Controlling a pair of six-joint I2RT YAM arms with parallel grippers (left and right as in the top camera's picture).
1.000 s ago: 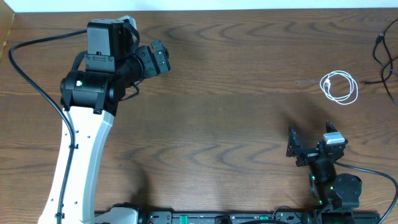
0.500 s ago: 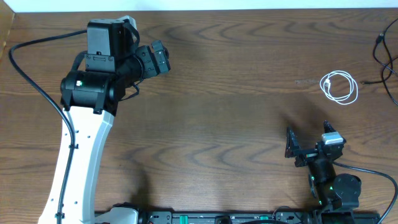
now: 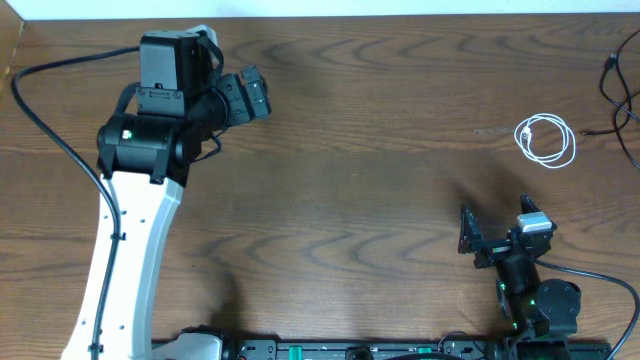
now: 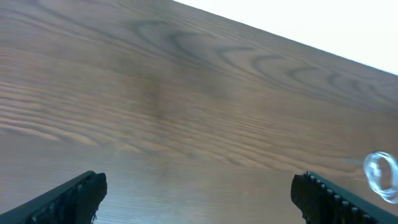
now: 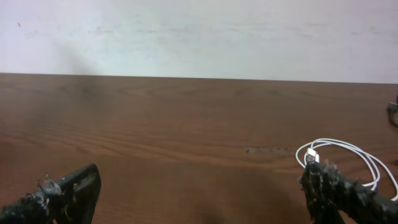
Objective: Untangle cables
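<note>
The white cable (image 3: 546, 140) lies coiled in a small loop at the far right of the table. It also shows in the right wrist view as the white cable (image 5: 352, 155), and blurred at the edge of the left wrist view as the white cable (image 4: 380, 175). The black cable (image 3: 622, 100) runs along the right edge, partly cut off by the frame, and lies apart from the white one. My left gripper (image 3: 258, 96) hovers open at the back left, far from both. My right gripper (image 3: 497, 226) stands open near the front right, short of the white loop, with nothing between its fingers (image 5: 67, 194).
The brown wooden table (image 3: 360, 180) has a small pale scuff (image 3: 490, 131) left of the white loop. A thick black wire (image 3: 45, 120) trails from the left arm. A white wall (image 5: 199, 37) rises behind the table's far edge.
My right gripper has stayed in place. The left wrist has turned a touch. The cables have not moved.
</note>
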